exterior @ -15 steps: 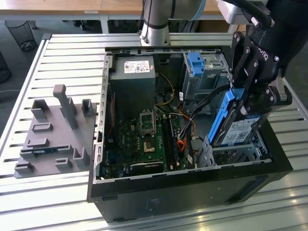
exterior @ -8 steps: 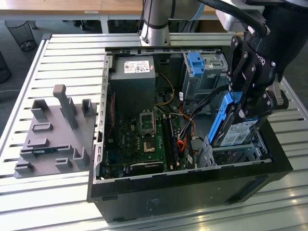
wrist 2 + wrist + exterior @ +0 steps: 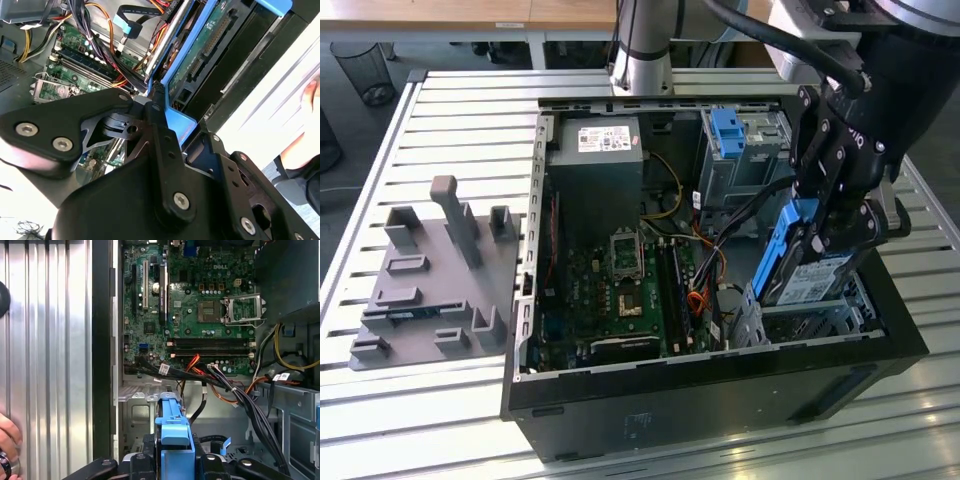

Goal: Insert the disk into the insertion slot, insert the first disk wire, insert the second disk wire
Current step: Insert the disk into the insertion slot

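The black gripper [image 3: 825,235] pinches the flat silver disk [image 3: 810,278] in its bright blue plastic frame [image 3: 788,240], tilted right over the low silver metal slot cage [image 3: 812,320] inside the black computer box [image 3: 670,410], so the first step seems under way and calls for lining it up straight.

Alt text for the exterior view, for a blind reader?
The gripper holds the disk tilted over the insertion slot, at the exterior view's right of an open computer case. A grey fixture sits at the exterior view's left.
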